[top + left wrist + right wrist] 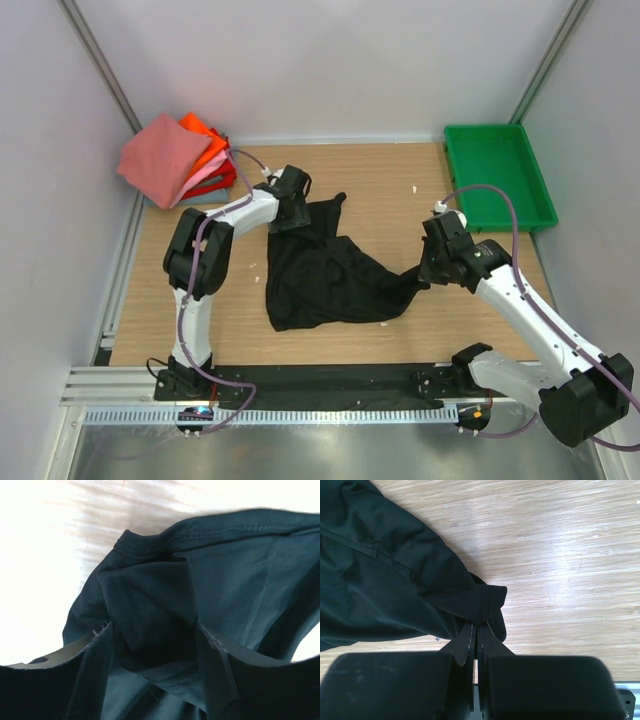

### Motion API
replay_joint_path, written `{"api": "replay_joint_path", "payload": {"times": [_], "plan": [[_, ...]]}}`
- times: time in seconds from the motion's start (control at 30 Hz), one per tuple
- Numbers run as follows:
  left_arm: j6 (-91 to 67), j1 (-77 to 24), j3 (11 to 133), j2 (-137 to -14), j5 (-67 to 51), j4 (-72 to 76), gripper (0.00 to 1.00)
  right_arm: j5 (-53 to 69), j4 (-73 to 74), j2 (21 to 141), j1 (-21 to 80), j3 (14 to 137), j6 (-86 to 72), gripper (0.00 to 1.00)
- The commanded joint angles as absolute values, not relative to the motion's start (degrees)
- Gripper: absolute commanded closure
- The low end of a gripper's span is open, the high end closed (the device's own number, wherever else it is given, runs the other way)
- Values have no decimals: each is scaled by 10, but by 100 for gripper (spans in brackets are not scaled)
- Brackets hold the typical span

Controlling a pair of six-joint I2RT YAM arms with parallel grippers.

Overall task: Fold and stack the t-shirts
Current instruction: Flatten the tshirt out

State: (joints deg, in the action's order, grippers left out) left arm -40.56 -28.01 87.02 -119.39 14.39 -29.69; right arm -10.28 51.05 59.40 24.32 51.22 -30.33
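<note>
A plain black t-shirt (325,270) lies crumpled and partly spread on the wooden table (400,190). At its far left corner is my left gripper (291,208). In the left wrist view that gripper (154,630) has its jaws apart, and a bunched fold of the black t-shirt (150,595) lies between the fingers (214,652). My right gripper (425,270) is shut on the shirt's right corner, pinching a small tuft of black cloth (487,600) at the tips (481,626), well above the table. Folded t-shirts in salmon-pink, orange, red and pale pink form a stack (175,160) at the far left corner.
A green plastic tray (497,175) stands at the far right corner. Grey walls with metal posts close in the table on three sides. A black strip and metal rail (300,385) run along the near edge by the arm bases.
</note>
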Motion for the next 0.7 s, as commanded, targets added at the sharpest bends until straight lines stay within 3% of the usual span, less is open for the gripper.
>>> {"api": "replay_joint_path", "payload": {"times": [0.0, 0.13, 0.57, 0.63, 0.67], "plan": [[-446, -277, 845, -1166, 127, -275, 37, -102, 497, 597, 246, 520, -303, 99], [-454, -277, 828, -1157, 130, -264, 50, -101, 497, 596, 245, 519, -303, 99], [-439, -277, 848, -1105, 171, -311, 55, -102, 497, 595, 245, 519, -305, 99], [-439, -278, 847, -1105, 167, -310, 65, -102, 497, 595, 245, 519, -304, 99], [-439, -278, 847, -1106, 165, -310, 76, -102, 497, 595, 245, 519, -304, 99]]}}
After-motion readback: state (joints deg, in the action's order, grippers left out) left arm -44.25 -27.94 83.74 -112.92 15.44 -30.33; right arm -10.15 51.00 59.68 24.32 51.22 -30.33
